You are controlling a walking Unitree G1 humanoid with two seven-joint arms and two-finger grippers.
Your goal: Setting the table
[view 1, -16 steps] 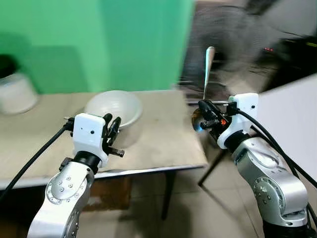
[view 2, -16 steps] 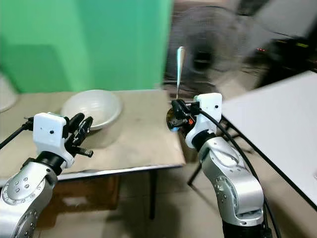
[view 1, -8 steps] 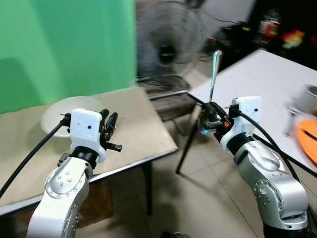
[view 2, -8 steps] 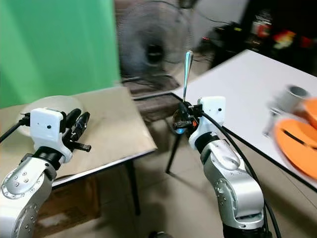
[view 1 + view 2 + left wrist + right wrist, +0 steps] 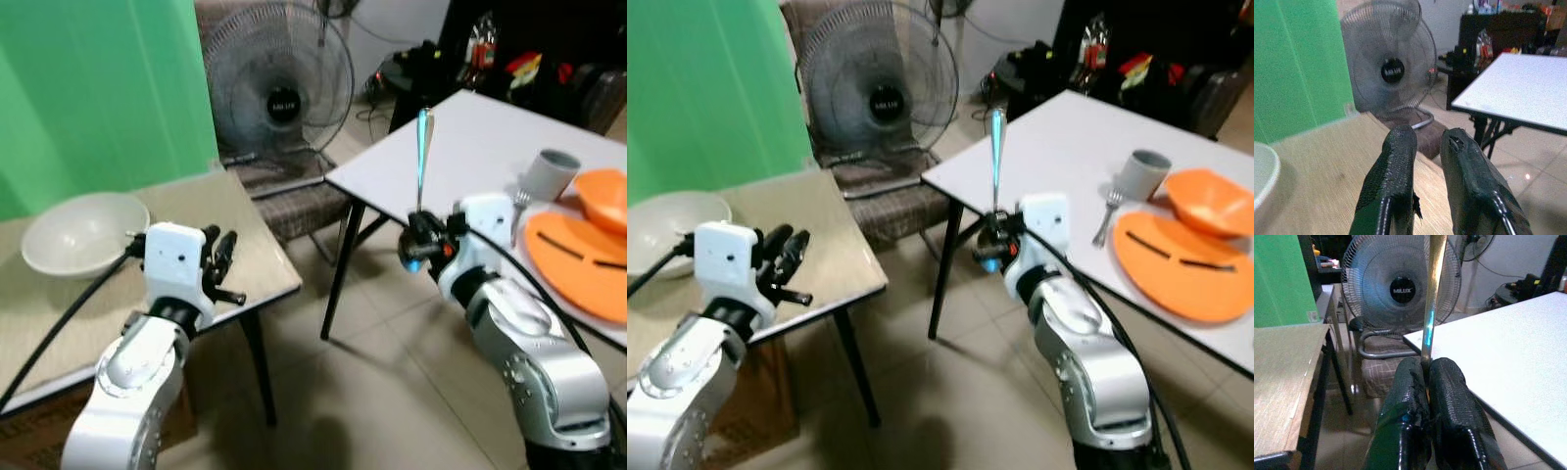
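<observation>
Two tables flank a standing fan (image 5: 277,93).
White table (image 5: 1073,147) bears orange plate (image 5: 1181,266), cup (image 5: 1142,172), fork (image 5: 1108,214); right gripper (image 5: 1426,374) clamps a spoon (image 5: 997,147); left gripper (image 5: 1425,147) narrowly parted beside a bowl (image 5: 83,230).

Orange plate (image 5: 1176,269) (green wall (image 5: 98,88))

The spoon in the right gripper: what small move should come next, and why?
Probably carry the spoon rightward over the white table, toward the orange plate. The right gripper holds it upright short of the table's edge, and a fork already lies there.
</observation>
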